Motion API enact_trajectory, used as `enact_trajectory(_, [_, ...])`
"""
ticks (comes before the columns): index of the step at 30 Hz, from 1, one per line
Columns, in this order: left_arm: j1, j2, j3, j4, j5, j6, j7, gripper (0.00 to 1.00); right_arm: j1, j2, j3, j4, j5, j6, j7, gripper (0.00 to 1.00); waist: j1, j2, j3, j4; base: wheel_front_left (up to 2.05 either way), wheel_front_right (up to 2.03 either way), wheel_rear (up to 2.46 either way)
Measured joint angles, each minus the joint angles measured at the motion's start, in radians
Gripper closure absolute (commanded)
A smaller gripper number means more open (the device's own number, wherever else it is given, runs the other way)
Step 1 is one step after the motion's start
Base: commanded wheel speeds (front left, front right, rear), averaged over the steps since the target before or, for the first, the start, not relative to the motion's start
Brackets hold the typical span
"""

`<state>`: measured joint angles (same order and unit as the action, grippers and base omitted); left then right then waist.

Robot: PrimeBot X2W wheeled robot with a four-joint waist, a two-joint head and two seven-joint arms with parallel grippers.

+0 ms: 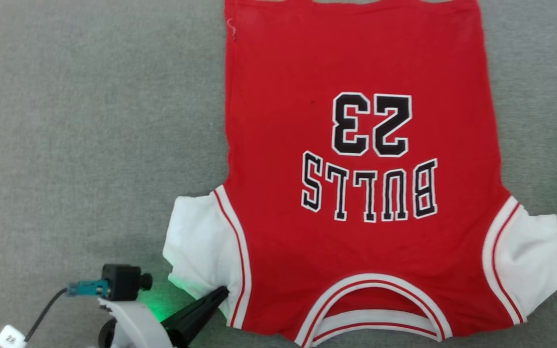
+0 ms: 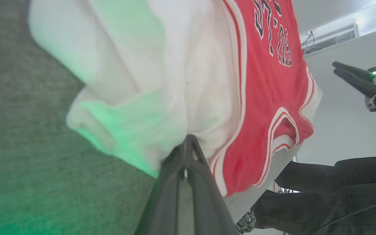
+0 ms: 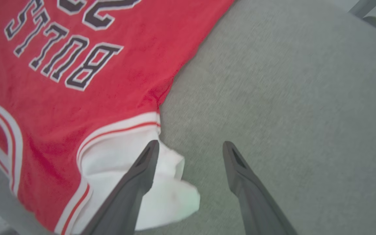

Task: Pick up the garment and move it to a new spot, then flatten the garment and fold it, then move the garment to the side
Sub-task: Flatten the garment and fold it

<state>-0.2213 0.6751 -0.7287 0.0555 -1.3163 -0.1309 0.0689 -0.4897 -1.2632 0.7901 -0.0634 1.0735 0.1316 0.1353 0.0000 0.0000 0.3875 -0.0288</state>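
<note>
The garment (image 1: 360, 232) is soft, matt knit cloth with a slightly fuzzy nap; its lettering (image 1: 370, 188) looks flatter and smoother. The counter (image 1: 90, 121) wears a felt-like covering, rough and dull. The left pincer (image 1: 221, 291) and right pincer (image 3: 190, 146) look like dark matt plastic, the left forearm shell (image 1: 138, 324) faintly glossy.

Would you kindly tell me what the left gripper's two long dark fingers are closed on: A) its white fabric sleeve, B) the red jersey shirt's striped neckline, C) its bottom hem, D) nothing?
A: the left gripper is pinched shut on the bunched white sleeve of the red jersey shirt, away from neckline and hem.
</note>
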Motion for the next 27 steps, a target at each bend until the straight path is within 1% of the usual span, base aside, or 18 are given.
enact_trajectory(2, [-0.006, -0.004, -0.005, -0.016, 0.015, 0.001, -0.002, 1.00, -0.037, -0.007, -0.058, 0.008, 0.010, 0.000, 0.019, 0.00, -0.0001, 0.0000, 0.007, 0.010, 0.00, 0.00, 0.00])
enact_trajectory(4, [-0.020, -0.010, -0.013, -0.030, 0.033, 0.004, -0.003, 1.00, -0.092, 0.019, -0.108, 0.030, 0.009, 0.000, 0.054, 0.00, -0.0001, 0.0000, 0.017, 0.023, 0.00, 0.00, 0.00])
enact_trajectory(8, [-0.062, -0.032, -0.033, -0.055, 0.073, 0.008, 0.012, 1.00, -0.243, 0.145, -0.161, 0.123, -0.033, 0.000, 0.170, 0.00, 0.0000, 0.0000, 0.043, 0.055, 0.00, 0.00, 0.00])
enact_trajectory(11, [-0.099, -0.054, -0.048, -0.069, 0.099, 0.009, 0.022, 1.00, -0.383, 0.228, -0.164, 0.223, -0.084, 0.000, 0.292, 0.00, 0.0000, 0.0000, 0.069, 0.083, 0.00, 0.00, 0.00])
enact_trajectory(13, [-0.122, -0.073, -0.058, -0.077, 0.115, 0.009, 0.027, 1.00, -0.469, 0.277, -0.161, 0.307, -0.095, 0.000, 0.370, 0.00, 0.0000, 0.0000, 0.087, 0.106, 0.00, 0.00, 0.00])
enact_trajectory(16, [-0.149, -0.097, -0.071, -0.084, 0.132, 0.009, 0.027, 1.00, -0.591, 0.315, -0.151, 0.418, -0.137, 0.000, 0.472, 0.00, -0.0001, 0.0000, 0.118, 0.141, 0.00, 0.00, 0.00])
enact_trajectory(21, [-0.186, -0.132, -0.093, -0.087, 0.144, 0.005, 0.025, 1.00, -0.734, 0.370, -0.163, 0.608, -0.151, 0.000, 0.603, 0.00, 0.0000, 0.0000, 0.171, 0.204, 0.00, 0.00, 0.00])
enact_trajectory(24, [-0.211, -0.153, -0.110, -0.082, 0.148, -0.001, 0.018, 1.00, -0.801, 0.386, -0.163, 0.703, -0.175, 0.000, 0.669, 0.00, 0.0000, 0.0000, 0.198, 0.242, 0.00, 0.00, 0.00])
enact_trajectory(27, [-0.232, -0.169, -0.124, -0.082, 0.148, -0.003, 0.012, 1.00, -0.852, 0.411, -0.163, 0.767, -0.190, 0.000, 0.705, 0.00, -0.0001, 0.0000, 0.229, 0.271, 0.00, 0.00, 0.00])
